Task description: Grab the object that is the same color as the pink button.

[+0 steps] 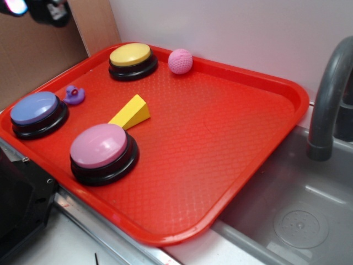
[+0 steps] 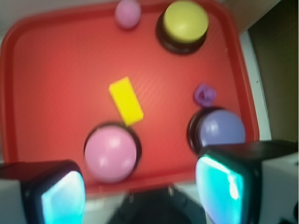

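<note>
A small pink knitted ball (image 1: 180, 61) (image 2: 128, 13) rests at the far side of the red tray (image 1: 231, 132), just right of the yellow button. The pink button (image 1: 103, 150) (image 2: 111, 152), a big dome on a black base, stands near the tray's front edge. My gripper (image 2: 142, 193) hovers high above the front edge of the tray, open, with nothing between its cyan pads (image 2: 219, 189). In the exterior view only a dark blurred part of the arm (image 1: 47, 10) shows at the top left.
On the tray also stand a yellow button (image 1: 132, 59) (image 2: 184, 24), a blue-purple button (image 1: 37, 112) (image 2: 219, 129), a tiny purple duck (image 1: 74, 95) (image 2: 204, 94) and a yellow wedge (image 1: 131, 112) (image 2: 126, 101). A grey sink (image 1: 298, 221) and faucet (image 1: 328, 99) lie right of the tray.
</note>
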